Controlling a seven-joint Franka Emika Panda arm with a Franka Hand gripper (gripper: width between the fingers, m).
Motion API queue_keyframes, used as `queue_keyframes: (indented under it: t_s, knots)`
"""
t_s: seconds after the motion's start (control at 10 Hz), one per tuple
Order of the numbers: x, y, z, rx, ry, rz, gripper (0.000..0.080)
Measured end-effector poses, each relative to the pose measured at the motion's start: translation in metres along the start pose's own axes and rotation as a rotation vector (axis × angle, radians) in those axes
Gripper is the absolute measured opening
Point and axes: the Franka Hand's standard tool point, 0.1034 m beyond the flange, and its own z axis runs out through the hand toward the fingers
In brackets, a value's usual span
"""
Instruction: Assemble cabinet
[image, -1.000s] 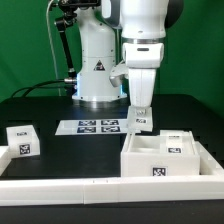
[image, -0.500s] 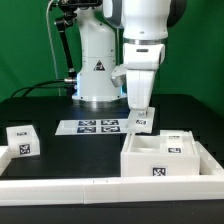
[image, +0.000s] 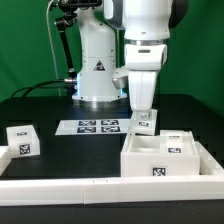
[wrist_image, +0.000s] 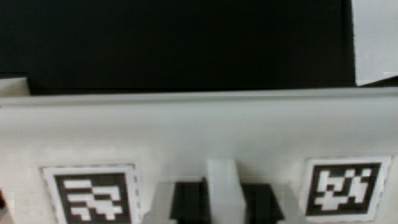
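Over the desk (image: 50, 112), between its middle and the edge on the exterior view's right, the fingers (image: 143, 104) stand nearly together, clamped on a thin rib of a white cabinet panel (image: 145, 123). It hangs roughly flat, its tags facing up. Just beside it, toward the near right corner, the cabinet (image: 140, 158) lies open upward, long axis along the near edge. White and boxy, it carries black-and-white tags on its front wall and on an inner block (image: 178, 145).
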Motion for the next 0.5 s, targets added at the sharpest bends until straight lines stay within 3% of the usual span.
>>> queue_keyframes:
  t_s: [0.2,0.5]
  knots:
    - [0.0039,-0.0004,0.0013,-0.035,0.022,0.004,0.0070]
    - [0.0082,-0.0006,0.0011,-0.055,0.036,0.010,0.0070]
